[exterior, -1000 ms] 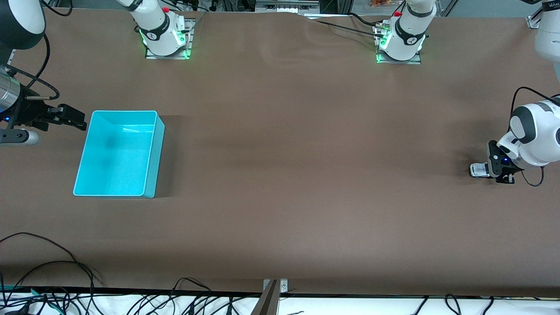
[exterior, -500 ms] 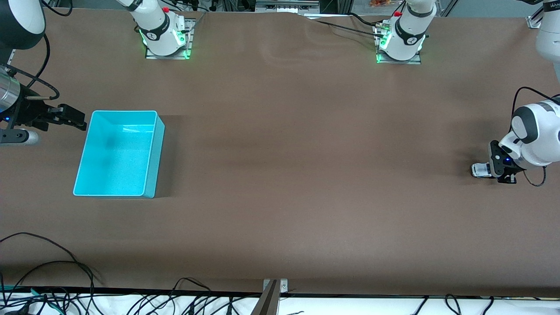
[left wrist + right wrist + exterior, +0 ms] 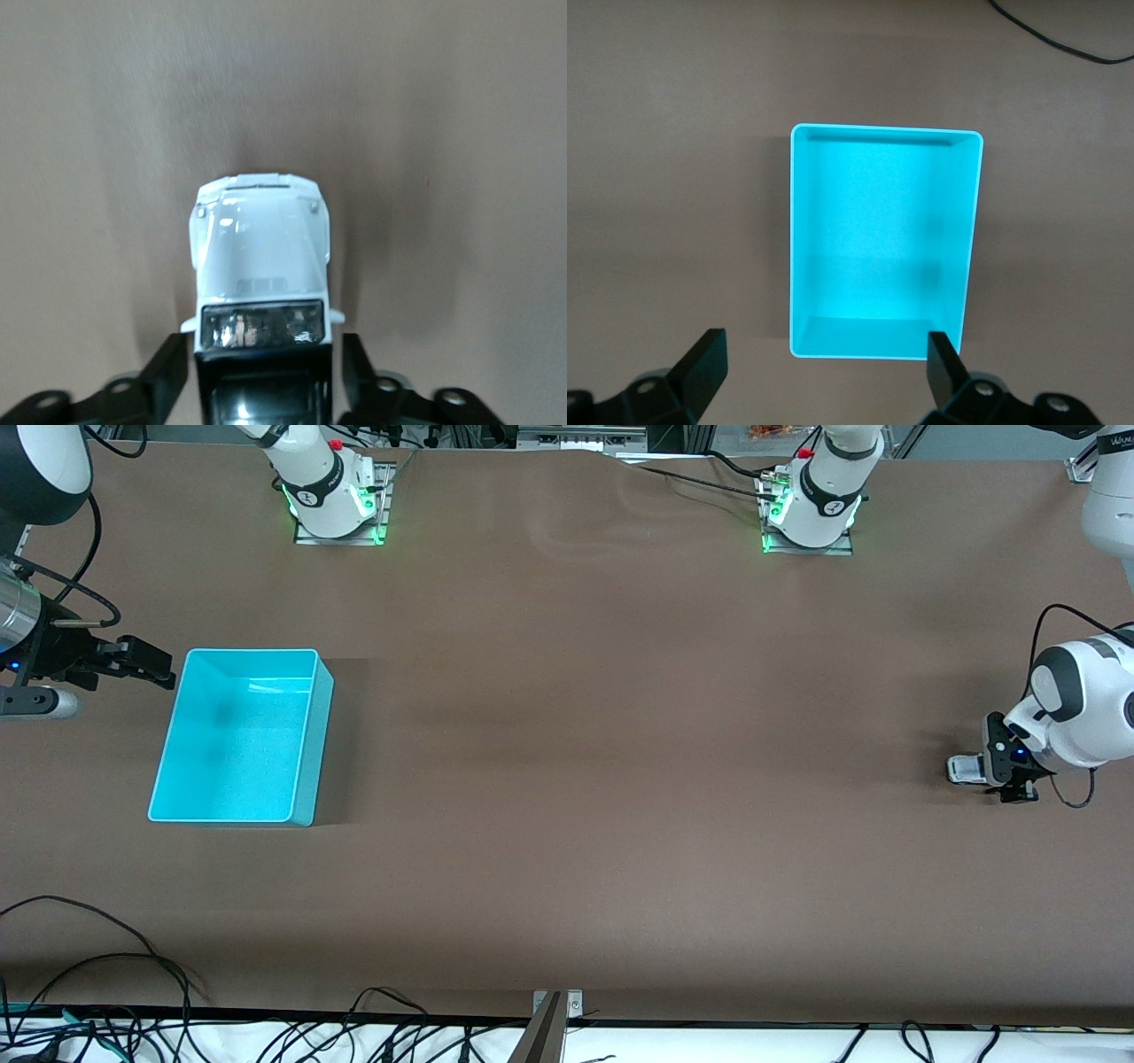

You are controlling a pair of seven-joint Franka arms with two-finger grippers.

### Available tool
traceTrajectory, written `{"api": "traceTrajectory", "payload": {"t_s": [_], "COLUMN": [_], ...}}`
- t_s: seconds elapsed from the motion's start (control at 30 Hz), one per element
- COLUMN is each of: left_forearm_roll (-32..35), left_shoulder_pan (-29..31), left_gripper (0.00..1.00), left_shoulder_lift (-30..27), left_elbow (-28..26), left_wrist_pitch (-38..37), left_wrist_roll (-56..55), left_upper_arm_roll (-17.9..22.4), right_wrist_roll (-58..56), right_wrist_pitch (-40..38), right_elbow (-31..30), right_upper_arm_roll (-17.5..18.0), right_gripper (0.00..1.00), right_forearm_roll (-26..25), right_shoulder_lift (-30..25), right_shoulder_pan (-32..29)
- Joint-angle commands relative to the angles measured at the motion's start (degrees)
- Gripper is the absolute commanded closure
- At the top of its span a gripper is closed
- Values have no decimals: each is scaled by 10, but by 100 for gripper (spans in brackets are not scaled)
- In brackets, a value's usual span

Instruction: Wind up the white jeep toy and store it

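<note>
The white jeep toy (image 3: 966,769) stands on the brown table at the left arm's end, its hood pointing toward the right arm's end. My left gripper (image 3: 994,769) is down at the table and opening around the toy's rear half. In the left wrist view the toy (image 3: 261,257) fills the middle, with a black finger (image 3: 168,359) close on each side of its dark cabin. The cyan bin (image 3: 239,735) stands empty at the right arm's end. My right gripper (image 3: 155,664) hovers open beside the bin and waits. The bin (image 3: 884,243) shows in the right wrist view.
Cables (image 3: 89,957) lie along the table edge nearest the front camera. The two arm bases (image 3: 332,491) stand at the edge farthest from that camera. A wide stretch of bare brown table lies between the bin and the toy.
My left gripper and the toy first slid slightly toward the left arm's end, then slid a little toward the right arm's end. The right arm and the bin have not moved.
</note>
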Motion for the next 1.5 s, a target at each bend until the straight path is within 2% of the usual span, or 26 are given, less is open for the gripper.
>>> {"api": "traceTrajectory", "payload": {"t_s": [0.0, 0.2, 0.4, 0.6, 0.83, 1.07, 1.2, 1.47], "left_forearm_roll": [-12, -28, -70, -71, -65, -66, -77, -78], "left_shoulder_pan": [8, 8, 8, 3, -14, -69, -85, -105], "left_gripper": [0, 0, 0, 0, 0, 0, 0, 0], "left_shoulder_lift": [3, -14, -35, -38, -46, -55, -62, -79], "left_elbow": [51, 59, 95, 139, 194, 250, 260, 261], "left_wrist_pitch": [-71, -138, -231, -294, -378, -458, -495, -506], "left_wrist_roll": [7, 6, 1, -43, -146, -264, -334, -458], "left_upper_arm_roll": [-14, -14, -13, -14, -29, -30, -40, -88], "right_wrist_roll": [-2, -2, -2, -2, -1, -2, -2, -2], "right_wrist_pitch": [3, 4, 4, 4, 4, 7, 12, 7], "right_elbow": [-5, -5, -5, -5, -5, -4, -5, -5], "right_upper_arm_roll": [1, 1, 1, 1, 1, 0, 0, 0], "right_gripper": [0, 0, 0, 0, 0, 0, 0, 0], "right_forearm_roll": [11, 11, 10, 10, 10, 10, 10, 10], "right_shoulder_lift": [-6, -5, -6, -6, -6, -6, -11, -14], "right_shoulder_pan": [-2, -2, -2, -1, -1, -2, -2, -3]}}
